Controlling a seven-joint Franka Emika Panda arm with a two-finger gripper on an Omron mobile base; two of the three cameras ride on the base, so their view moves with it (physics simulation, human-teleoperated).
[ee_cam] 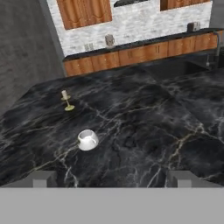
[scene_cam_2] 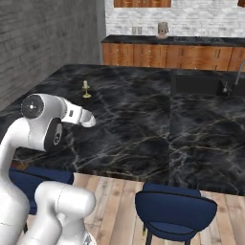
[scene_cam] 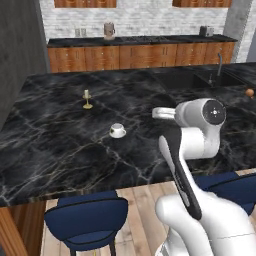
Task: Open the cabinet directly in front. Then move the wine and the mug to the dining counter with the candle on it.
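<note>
Fingertips (ee_cam: 43, 178) of the gripper (ee_cam: 112, 180) show as two grey stubs set wide apart, released and holding nothing. Just beyond them spreads the dining counter (ee_cam: 144, 127), a broad black marble top veined in white. Ahead of the left fingertip, a little way onto the marble, the mug (ee_cam: 88, 140) stands upside down, white and rounded, touching nothing else. Farther out on the same side stands the candle (ee_cam: 66, 101), pale on a thin golden holder, well apart from the mug. In the left base view, navy stools (scene_cam: 86, 218) sit tucked under the counter's near edge on a pale wood floor (scene_cam: 135, 200). Beyond the island a black back counter (ee_cam: 131, 46) runs along orange-brown drawer units, with a small jug (ee_cam: 109, 40) on it, against a white brick wall (ee_cam: 140, 22). Wooden wall cabinets (ee_cam: 85, 12) hang above.
</note>
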